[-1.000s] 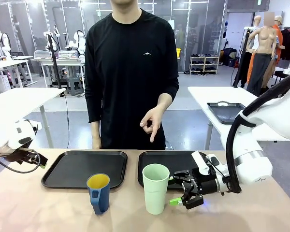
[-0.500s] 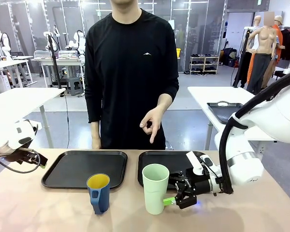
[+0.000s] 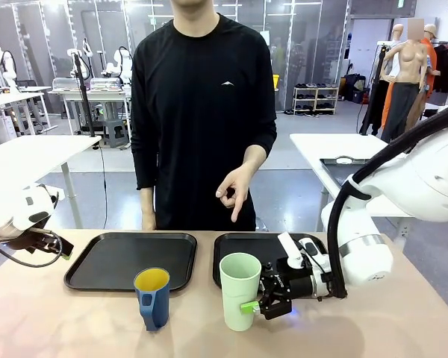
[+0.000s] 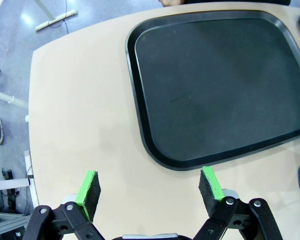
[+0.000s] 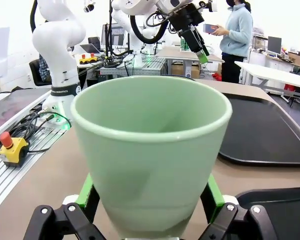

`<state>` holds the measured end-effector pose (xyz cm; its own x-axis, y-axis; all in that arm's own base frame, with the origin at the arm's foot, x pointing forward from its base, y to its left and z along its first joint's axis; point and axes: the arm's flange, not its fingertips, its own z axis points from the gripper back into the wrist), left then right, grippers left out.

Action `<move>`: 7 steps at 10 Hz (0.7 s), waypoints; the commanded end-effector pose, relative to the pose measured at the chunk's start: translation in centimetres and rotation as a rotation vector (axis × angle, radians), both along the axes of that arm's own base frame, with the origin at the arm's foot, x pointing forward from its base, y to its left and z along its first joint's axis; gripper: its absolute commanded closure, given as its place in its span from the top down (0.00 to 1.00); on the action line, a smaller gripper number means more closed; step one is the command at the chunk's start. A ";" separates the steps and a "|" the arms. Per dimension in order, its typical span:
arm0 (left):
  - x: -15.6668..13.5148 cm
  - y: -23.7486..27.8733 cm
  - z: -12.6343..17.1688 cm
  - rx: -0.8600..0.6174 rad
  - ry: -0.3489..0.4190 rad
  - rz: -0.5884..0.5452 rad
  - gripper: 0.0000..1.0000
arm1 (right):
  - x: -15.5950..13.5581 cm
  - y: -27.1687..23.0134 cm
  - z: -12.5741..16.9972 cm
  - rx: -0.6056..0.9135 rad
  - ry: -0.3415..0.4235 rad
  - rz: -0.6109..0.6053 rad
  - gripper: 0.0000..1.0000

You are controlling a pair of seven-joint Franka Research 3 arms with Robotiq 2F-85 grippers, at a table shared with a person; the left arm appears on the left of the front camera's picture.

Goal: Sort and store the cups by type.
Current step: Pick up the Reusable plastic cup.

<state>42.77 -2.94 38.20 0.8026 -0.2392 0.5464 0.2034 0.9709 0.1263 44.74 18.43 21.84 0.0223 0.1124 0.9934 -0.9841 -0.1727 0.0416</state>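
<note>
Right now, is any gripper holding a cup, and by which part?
Nothing is held. The right gripper stands open around the lower part of the green cup; the left gripper is open and empty.

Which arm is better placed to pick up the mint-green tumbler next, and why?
Right. The right gripper, open, straddles the mint-green tumbler near its base. The left gripper hangs open over the table beside the left tray, far from the tumbler.

A brightly lit lab hall stretches back over a glossy grey floor (image 3: pixel 116 160), with a white table at left (image 3: pixel 30 156), a second white table at right (image 3: pixel 336 145), glass partition walls (image 3: pixel 306 45), a low shelf rack (image 3: pixel 316 99) and cluttered workbenches (image 3: pixel 89 95) beyond.
</note>
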 end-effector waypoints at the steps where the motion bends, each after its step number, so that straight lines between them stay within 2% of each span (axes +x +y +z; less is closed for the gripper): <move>1: 0.0 0.1 0.0 -0.001 -0.001 0.001 1.00 | 0.5 1.1 -0.5 0.024 -0.006 -0.015 1.00; 5: 0.0 0.1 0.0 -0.001 -0.001 0.001 1.00 | 0.5 1.3 -1.0 0.038 0.000 -0.024 1.00; 6: 0.0 0.1 0.0 -0.001 -0.001 0.001 1.00 | 0.4 1.1 -1.1 0.022 0.005 -0.038 0.80; 7: 0.0 0.1 0.0 -0.001 -0.001 0.001 1.00 | 0.4 1.0 -1.1 0.031 0.003 -0.045 0.80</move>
